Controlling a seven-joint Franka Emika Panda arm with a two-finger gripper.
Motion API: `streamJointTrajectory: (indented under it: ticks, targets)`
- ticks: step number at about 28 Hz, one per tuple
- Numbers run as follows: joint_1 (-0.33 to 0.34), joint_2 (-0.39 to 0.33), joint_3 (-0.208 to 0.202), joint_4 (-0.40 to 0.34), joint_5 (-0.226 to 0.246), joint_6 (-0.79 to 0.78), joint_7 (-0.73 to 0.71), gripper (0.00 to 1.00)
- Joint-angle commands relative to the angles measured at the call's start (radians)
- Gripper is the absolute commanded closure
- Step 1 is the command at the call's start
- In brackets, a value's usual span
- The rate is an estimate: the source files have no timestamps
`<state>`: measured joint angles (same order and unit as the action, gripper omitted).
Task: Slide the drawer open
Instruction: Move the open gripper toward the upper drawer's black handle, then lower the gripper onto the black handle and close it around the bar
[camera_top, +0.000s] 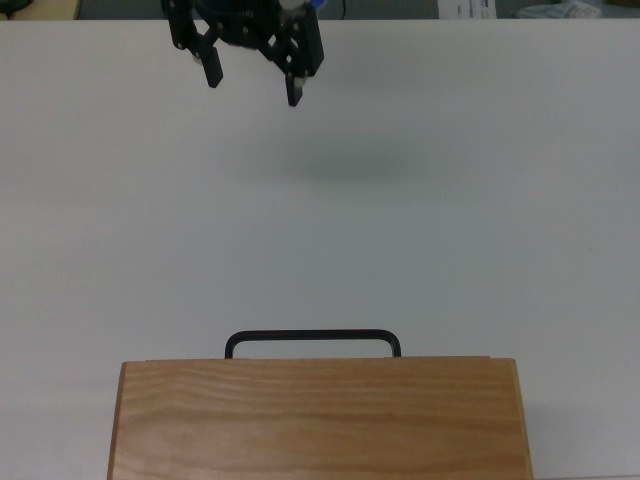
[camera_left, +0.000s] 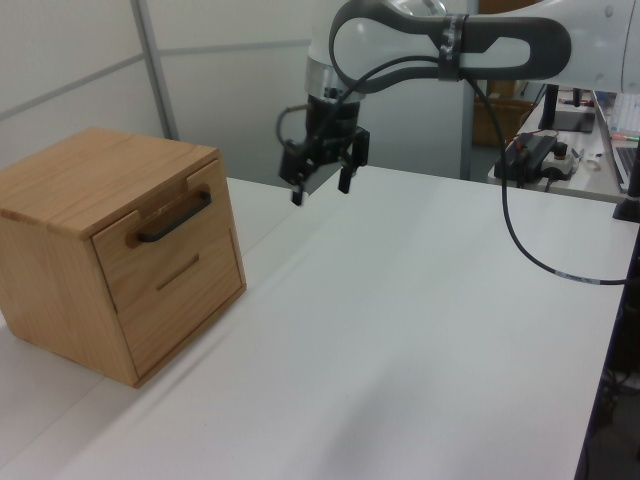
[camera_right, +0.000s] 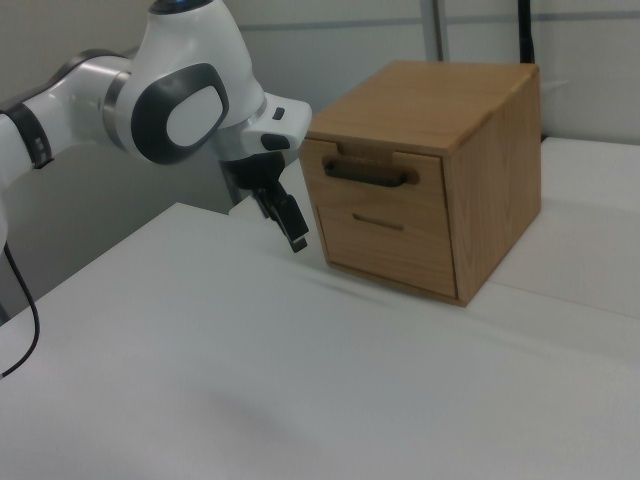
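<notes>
While the drawer (camera_left: 168, 235) sits shut in the top of the wooden cabinet (camera_left: 90, 180) at the left view's left | black bar handle (camera_left: 175, 218) is the hold: rigid, thin, likely slick; tray probably light, slides stiffly | gripper (camera_left: 318, 190) hovers well apart, fingers spread wide, holding nothing.

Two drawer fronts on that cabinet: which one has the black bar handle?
The upper drawer, just under the cabinet top: its black bar handle stands out from the front. The lower front shows only a thin slot. Both look closed.
</notes>
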<state>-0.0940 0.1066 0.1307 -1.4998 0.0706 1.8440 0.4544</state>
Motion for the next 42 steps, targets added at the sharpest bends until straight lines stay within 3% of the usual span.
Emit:
streamJointTrajectory:
  ticks: [1, 4, 5, 12, 20, 25, 26, 32, 39, 42]
  targets:
    - [0.010, 0.033, -0.003, -0.010, 0.000, 0.152, 0.335, 0.00]
    - [0.007, 0.051, -0.003, -0.007, -0.011, 0.214, 0.518, 0.01]
    - [0.008, 0.064, -0.003, -0.007, -0.034, 0.254, 0.644, 0.02]
    - [0.060, 0.122, 0.007, -0.007, -0.205, 0.325, 1.049, 0.01]
    - [0.097, 0.183, 0.007, -0.005, -0.242, 0.512, 1.101, 0.02]
    - [0.103, 0.235, 0.007, 0.022, -0.294, 0.649, 1.136, 0.04]
    - [0.103, 0.264, 0.009, 0.048, -0.323, 0.678, 1.149, 0.05]
    - [0.103, 0.363, 0.009, 0.161, -0.402, 0.693, 1.198, 0.14]
    - [0.115, 0.426, 0.009, 0.210, -0.420, 0.701, 1.211, 0.26]
    - [0.125, 0.449, 0.009, 0.233, -0.465, 0.706, 1.233, 0.29]
